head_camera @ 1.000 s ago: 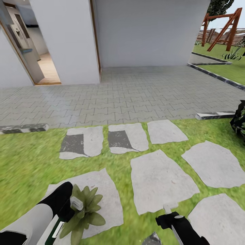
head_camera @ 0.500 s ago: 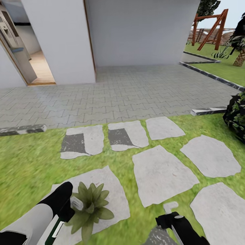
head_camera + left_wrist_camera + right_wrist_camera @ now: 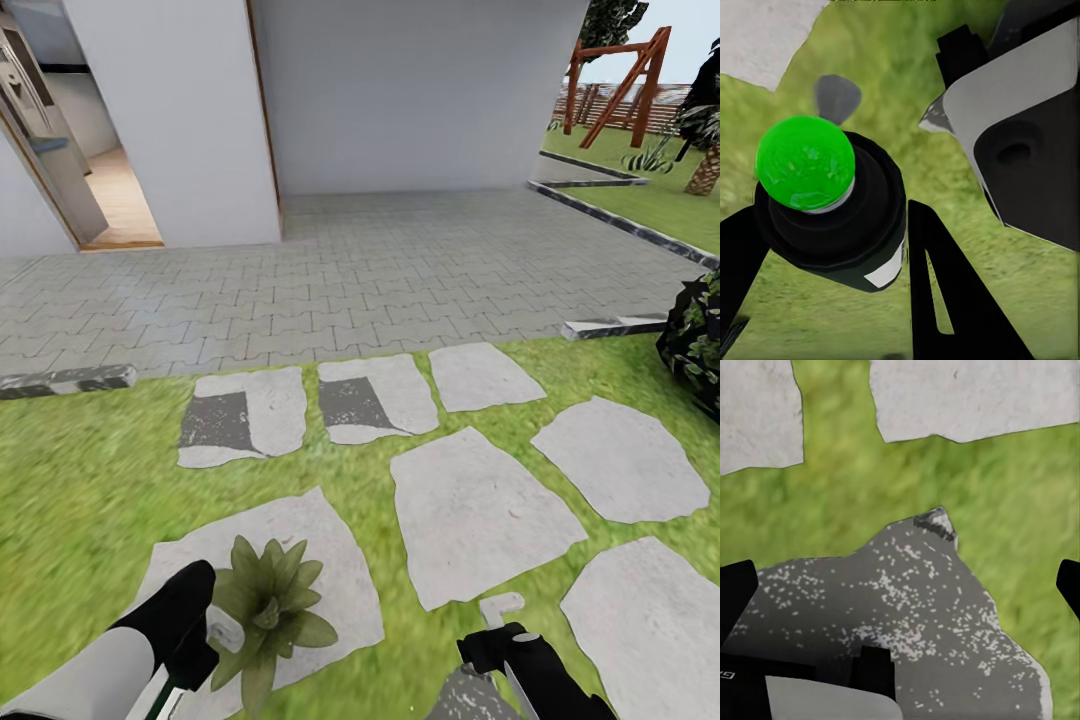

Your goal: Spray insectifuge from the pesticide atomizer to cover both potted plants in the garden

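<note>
One potted plant (image 3: pixel 268 612) sits just beside the left gripper (image 3: pixel 205 640), on the near pale stepping stone (image 3: pixel 340 575) in the lawn (image 3: pixel 90 480); its olive rosette touches or overlaps the gripper's outline in the head view, so the arm is judged to be positioned for spraying it. Left gripper: closed around the pesticide atomizer (image 3: pixel 832 214), black fingers (image 3: pixel 945 300) on either side of the dark bottle body in the left wrist view, white label patch visible low on the bottle. A bright green blob sits on the bottle's top end in that view; cannot tell what it marks. In the head view the left gripper's pale piece (image 3: pixel 222 634) appears next to the leaves, presumably held close so the spray lands on the rosette rather than on the grass. Right gripper (image 3: pixel 497 612): low, well apart from the plant, over grass and a speckled grey stone (image 3: pixel 900 615); dark finger tips show at the two edges of the right wrist view with nothing between them, so it is wide open and empty. Grey brick patio (image 3: pixel 400 270) lies beyond the stones. Second plant not identified. Judgement: spraying stage on first plant; coverage not visible.
</note>
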Available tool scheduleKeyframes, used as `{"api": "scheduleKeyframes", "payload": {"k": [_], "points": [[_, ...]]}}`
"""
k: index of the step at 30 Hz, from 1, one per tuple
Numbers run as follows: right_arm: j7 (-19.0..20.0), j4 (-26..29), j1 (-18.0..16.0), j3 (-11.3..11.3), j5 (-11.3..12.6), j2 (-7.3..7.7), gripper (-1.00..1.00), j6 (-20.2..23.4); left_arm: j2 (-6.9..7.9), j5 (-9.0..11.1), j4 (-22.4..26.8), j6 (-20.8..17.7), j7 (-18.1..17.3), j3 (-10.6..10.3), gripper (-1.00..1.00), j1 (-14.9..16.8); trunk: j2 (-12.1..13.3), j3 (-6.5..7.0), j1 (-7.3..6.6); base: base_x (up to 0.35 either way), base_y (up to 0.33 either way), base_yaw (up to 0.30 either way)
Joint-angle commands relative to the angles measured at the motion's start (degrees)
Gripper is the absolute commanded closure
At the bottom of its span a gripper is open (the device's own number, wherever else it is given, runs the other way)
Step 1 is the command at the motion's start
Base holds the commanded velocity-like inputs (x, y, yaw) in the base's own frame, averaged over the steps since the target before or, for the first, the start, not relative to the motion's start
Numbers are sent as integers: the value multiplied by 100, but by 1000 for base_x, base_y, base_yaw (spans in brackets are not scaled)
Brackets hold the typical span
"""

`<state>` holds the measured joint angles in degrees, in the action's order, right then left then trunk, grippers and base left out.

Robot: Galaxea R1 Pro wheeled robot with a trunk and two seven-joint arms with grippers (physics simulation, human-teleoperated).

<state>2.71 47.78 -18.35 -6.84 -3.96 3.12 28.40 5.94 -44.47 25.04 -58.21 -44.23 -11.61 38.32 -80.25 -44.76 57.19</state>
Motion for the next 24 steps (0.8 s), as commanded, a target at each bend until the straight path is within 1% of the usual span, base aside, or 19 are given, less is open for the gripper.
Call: {"api": "scheduleKeyframes", "payload": {"k": [1, 7, 9, 13, 16, 19, 22, 24], "points": [[28, 11, -2, -10, -45, 5, -100, 34, -19, -62, 10, -6, -58, -27, 100, -3, -3, -5, 0, 0, 0, 0], [29, 12, -2, -10, -44, 5, -100, 34, -40, -62, 23, -6, -53, -12, 100, -1, -3, -5, 0, -7, 6, 0], [28, 12, -2, -10, -43, 5, -100, 34, -40, -62, 26, -6, -51, -9, 100, 0, -3, -5, 0, -115, 160, -73], [29, 12, -2, -10, -46, 5, -100, 34, -31, -62, 27, -6, -55, -16, 100, 7, -3, -5, 0, -156, 235, -257], [28, 12, -2, -10, -47, 5, -100, 34, -35, -64, 27, -6, -58, -37, 100, 19, -3, -5, 0, -54, 68, -284], [28, 16, -2, -10, -44, 5, -100, 34, -57, -62, 63, -6, -59, -38, 100, 156, -3, -5, 0, -9, 12, -84], [31, 19, -2, -10, -43, 5, -100, 34, -118, -66, 69, -6, -59, -42, 100, 242, -3, -5, 0, -2, 2, -15], [29, 19, -2, -10, -43, 5, -100, 34, -135, -68, 72, -6, -59, -48, 100, 335, -3, -5, 0, 120, 0, -3]]}}
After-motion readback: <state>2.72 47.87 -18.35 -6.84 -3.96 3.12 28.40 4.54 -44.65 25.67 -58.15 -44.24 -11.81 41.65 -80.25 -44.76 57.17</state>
